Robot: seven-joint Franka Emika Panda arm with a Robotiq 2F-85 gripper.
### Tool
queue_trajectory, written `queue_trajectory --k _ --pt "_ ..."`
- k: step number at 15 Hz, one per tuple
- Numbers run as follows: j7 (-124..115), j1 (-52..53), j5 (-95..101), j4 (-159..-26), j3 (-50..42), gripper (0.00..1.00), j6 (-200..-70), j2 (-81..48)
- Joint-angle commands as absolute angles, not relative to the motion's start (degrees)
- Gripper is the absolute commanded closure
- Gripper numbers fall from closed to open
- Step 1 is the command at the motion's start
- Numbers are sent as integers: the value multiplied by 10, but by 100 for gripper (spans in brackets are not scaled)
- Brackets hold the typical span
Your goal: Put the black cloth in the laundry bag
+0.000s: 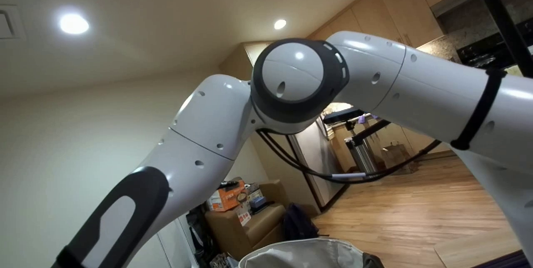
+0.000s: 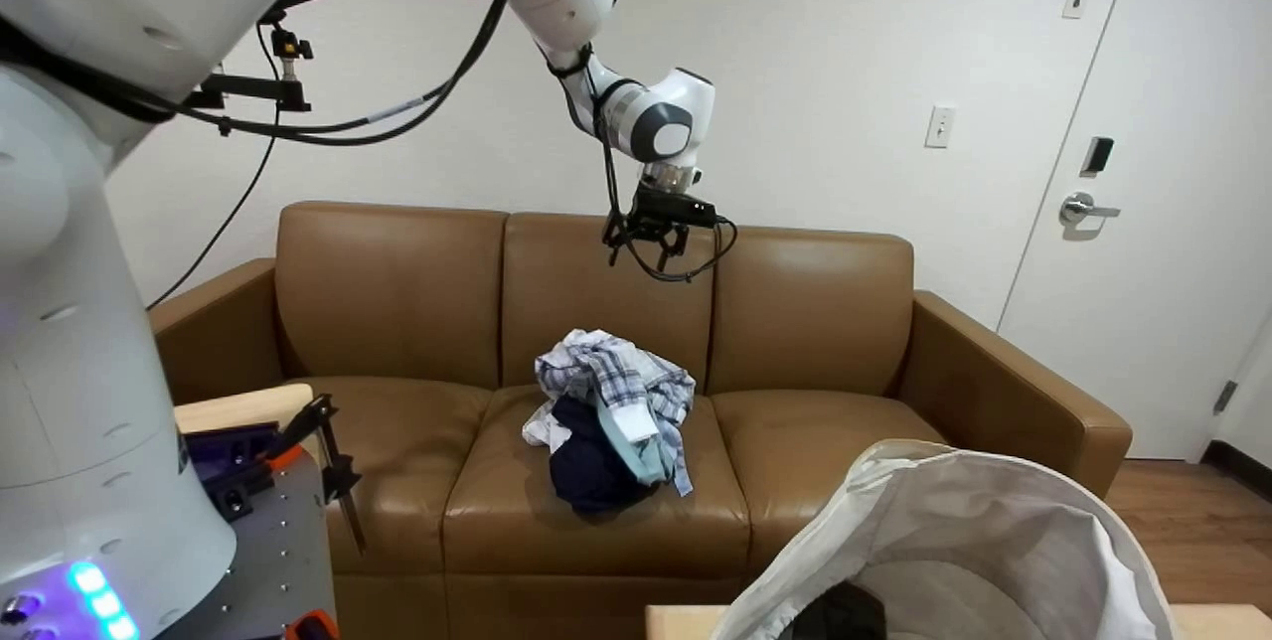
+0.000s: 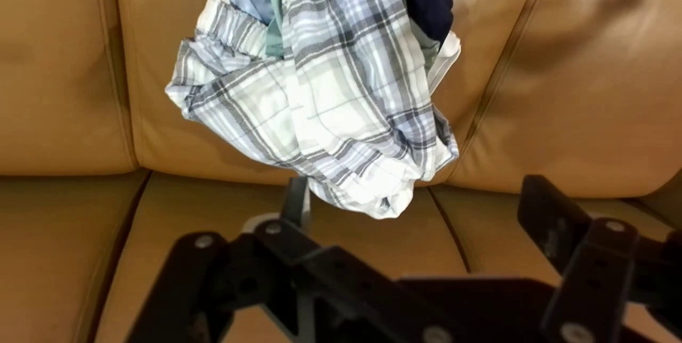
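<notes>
In an exterior view, a brown sofa (image 2: 606, 546) stands along the far white wall (image 2: 825, 74), a white door (image 2: 1173, 262) and wooden floor (image 2: 1202, 521) to its right.

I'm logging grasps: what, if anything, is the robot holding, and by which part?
Nothing is held: the black two-fingered end effector stands open, with a gap between it and the crumpled blue-white plaid cloth below.

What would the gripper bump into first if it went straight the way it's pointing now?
Probably the crumpled white and grey plaid cloth below the open gripper; depth is unclear, so it could slip past that cloth's edge to the brown leather sofa.
</notes>
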State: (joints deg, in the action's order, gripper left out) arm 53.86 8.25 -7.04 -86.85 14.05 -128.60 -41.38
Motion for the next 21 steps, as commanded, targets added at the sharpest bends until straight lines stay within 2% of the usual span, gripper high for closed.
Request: queue_trajectory --k 1,8,12,13,17,21 --pt "559 106 -25 -737 154 0 -1173 -512" --pt "618 189 34 -532 151 0 -990 -667" --pt "640 244 89 -418 122 0 -981 -752" --pt "614 222 63 -505 133 0 -1000 -699" --pt "615 229 65 -491 130 0 -1001 -713" --pt "664 236 77 -468 134 0 -1081 -754"
